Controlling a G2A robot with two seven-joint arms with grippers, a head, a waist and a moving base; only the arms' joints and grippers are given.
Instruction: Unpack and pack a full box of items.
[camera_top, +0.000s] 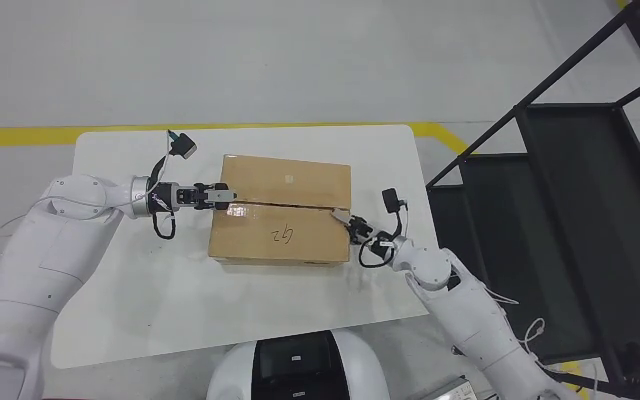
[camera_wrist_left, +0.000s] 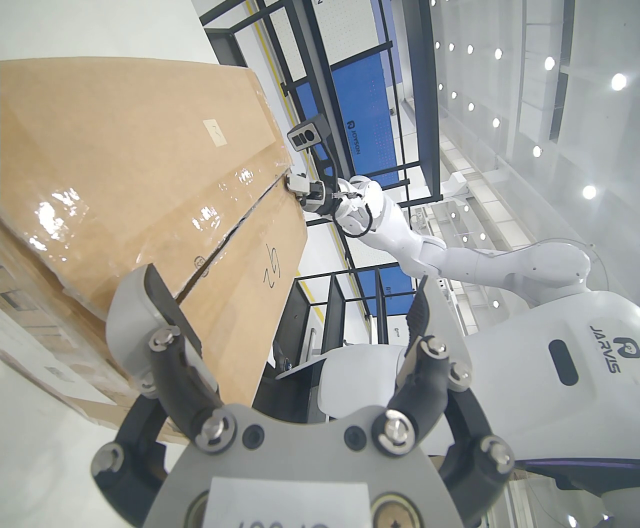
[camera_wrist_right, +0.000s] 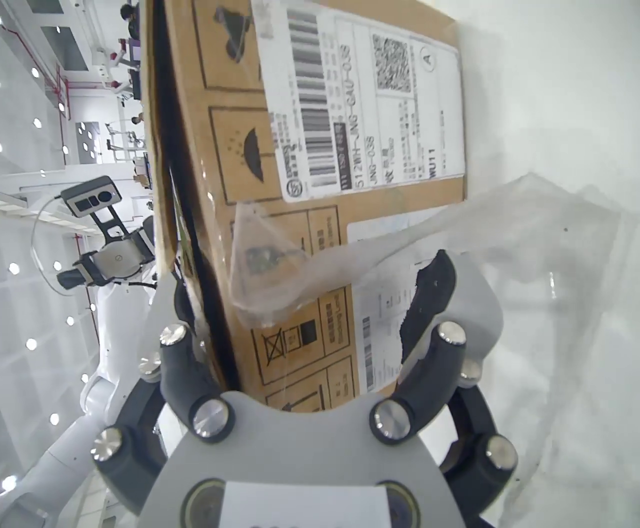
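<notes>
A closed brown cardboard box (camera_top: 283, 210) lies in the middle of the white table (camera_top: 120, 290), with a seam running along its top flaps. At the box's left end, my left gripper (camera_top: 232, 208) is open, and one of its fingers (camera_wrist_left: 150, 300) rests against the top by the seam (camera_wrist_left: 235, 230). At the right end of the seam, my right gripper (camera_top: 345, 218) is also open. Its fingers (camera_wrist_right: 440, 290) straddle the labelled end wall (camera_wrist_right: 310, 150) beside a dark gap under the flap edge. A loose strip of clear tape (camera_wrist_right: 320, 265) hangs off that wall.
A black metal stair frame (camera_top: 540, 160) stands just right of the table. A yellow floor line (camera_top: 40, 134) runs behind it. Bare table surface lies in front of the box and to its left.
</notes>
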